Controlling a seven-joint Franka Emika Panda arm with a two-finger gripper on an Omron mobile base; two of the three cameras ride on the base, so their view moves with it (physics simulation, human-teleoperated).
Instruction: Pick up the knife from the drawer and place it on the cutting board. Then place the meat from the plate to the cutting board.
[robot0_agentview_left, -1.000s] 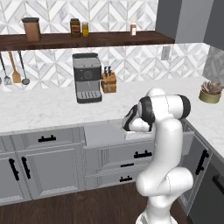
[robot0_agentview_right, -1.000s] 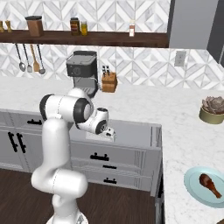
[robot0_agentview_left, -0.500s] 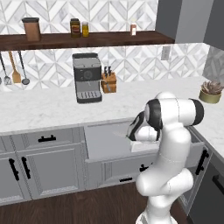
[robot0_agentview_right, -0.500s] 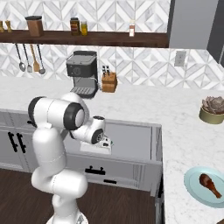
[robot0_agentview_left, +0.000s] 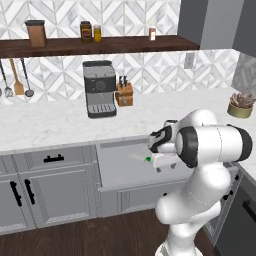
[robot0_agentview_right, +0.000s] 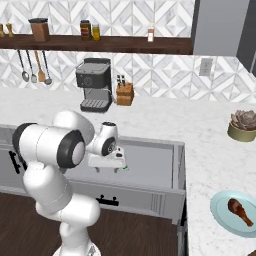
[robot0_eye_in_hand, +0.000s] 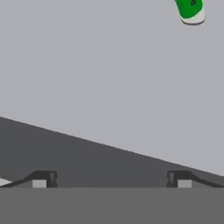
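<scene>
The knife (robot0_agentview_left: 142, 158) lies flat on the grey floor of the open drawer (robot0_agentview_left: 120, 170), its green handle end just beside the claw (robot0_agentview_left: 165, 167) and its pale blade pointing away toward the drawer's left side. In the hand view the green handle (robot0_eye_in_hand: 190, 10) shows at the top edge, well ahead of the two dark fingertips (robot0_eye_in_hand: 41, 179), which stand wide apart with nothing between them; the claw is open and holds nothing. From the right base view the claw (robot0_agentview_right: 106, 169) hangs low over the drawer (robot0_agentview_right: 155, 165), with a speck of the green handle (robot0_agentview_right: 125, 167) just to its side. The drawer is pulled out from under the white marble surface (robot0_agentview_left: 60, 127). Far off to the right, the pale blue-green plate (robot0_agentview_right: 235, 212) rests on the surface near its front edge, and the meat (robot0_agentview_right: 240, 210) lies on it. At the back of the surface stand a coffee machine (robot0_agentview_left: 99, 95) and, just beside it, a wooden knife block (robot0_agentview_left: 124, 93). A small potted succulent (robot0_agentview_right: 242, 125) sits on the surface behind the plate.
</scene>
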